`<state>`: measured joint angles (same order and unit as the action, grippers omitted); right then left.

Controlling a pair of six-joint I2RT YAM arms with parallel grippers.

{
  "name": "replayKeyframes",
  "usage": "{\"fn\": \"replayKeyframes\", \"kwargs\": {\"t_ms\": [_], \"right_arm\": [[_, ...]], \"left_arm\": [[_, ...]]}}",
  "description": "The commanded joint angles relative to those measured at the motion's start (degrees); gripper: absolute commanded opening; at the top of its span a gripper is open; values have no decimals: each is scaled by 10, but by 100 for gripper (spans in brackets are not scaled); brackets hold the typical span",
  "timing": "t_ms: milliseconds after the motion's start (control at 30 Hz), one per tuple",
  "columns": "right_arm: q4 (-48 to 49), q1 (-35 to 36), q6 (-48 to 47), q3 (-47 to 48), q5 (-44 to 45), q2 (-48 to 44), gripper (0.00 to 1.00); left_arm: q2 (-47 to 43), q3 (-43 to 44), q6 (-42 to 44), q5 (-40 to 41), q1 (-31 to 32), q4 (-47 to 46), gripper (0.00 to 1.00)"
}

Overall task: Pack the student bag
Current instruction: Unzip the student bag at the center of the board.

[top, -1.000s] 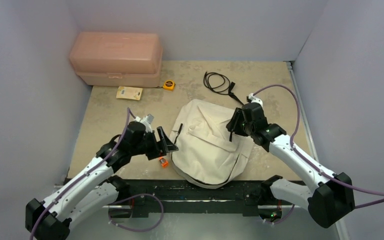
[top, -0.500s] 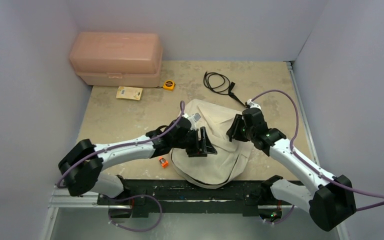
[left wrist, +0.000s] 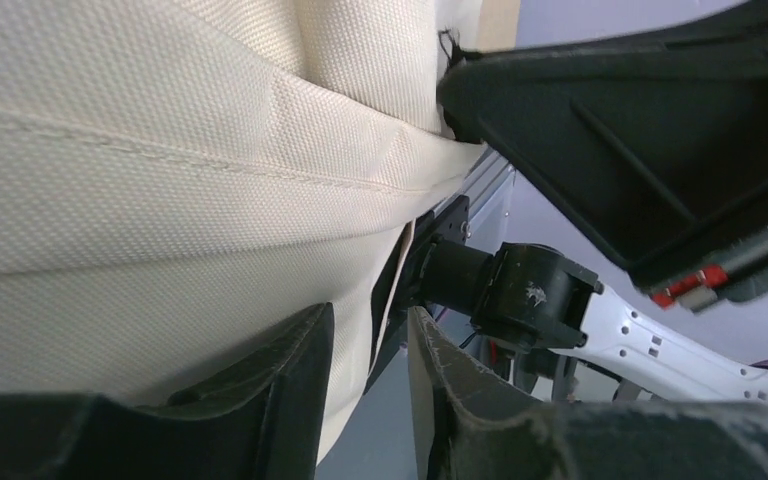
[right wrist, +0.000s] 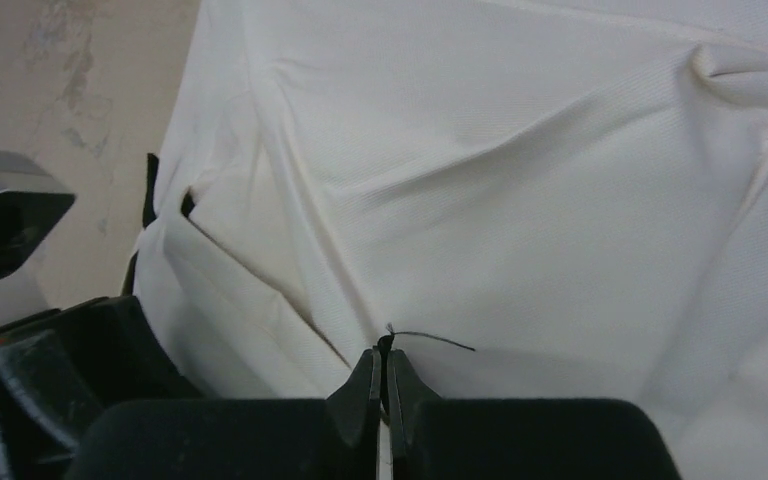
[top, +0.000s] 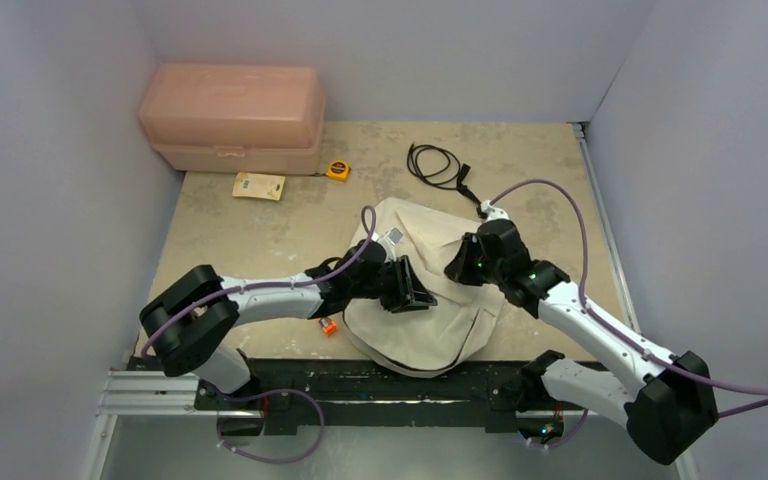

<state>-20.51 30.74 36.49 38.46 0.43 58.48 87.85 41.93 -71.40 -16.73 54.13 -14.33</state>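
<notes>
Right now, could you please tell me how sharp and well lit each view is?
Top view: evenly lit and sharp, with only soft shadows. Left wrist: the weave of the bag is crisp, the left fingers slightly soft. Right wrist: the bag looks bright, nearly washed out; the right fingers are dark and blurred.

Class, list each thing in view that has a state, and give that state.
student bag, lying flat, fabric creased
pink box, lid shut
black cable, loosely coiled
left gripper, jaws slightly apart over the middle of the bag
right gripper, shut, tips on the bag
</notes>
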Motion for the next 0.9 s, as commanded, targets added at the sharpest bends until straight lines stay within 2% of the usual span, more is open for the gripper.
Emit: {"fn": "replayKeyframes", "kwargs": {"t_ms": [0,200,400,567,667,767,867], "right_arm": [[63,57,25,48,-6,-3,0],[154,96,83,87,12,54,0],[254,105,106,152,40,188,0],[263,106,79,242,35,307,0],[264,106,69,291,9,352,0],[255,106,64,334,-23,392,0],[236,101,55,341,-46,394,0]], "left_arm": [[47,-40,-4,58,2,21,31],[70,-71,-25,75,5,-7,24],[109,-76,-47,75,22,-55,22],[106,-114,-58,77,24,-114,21],[97,-129,-56,83,24,-124,21],[89,-154,-52,82,25,-185,21],[58,-164,-32,75,24,-200,28]]}}
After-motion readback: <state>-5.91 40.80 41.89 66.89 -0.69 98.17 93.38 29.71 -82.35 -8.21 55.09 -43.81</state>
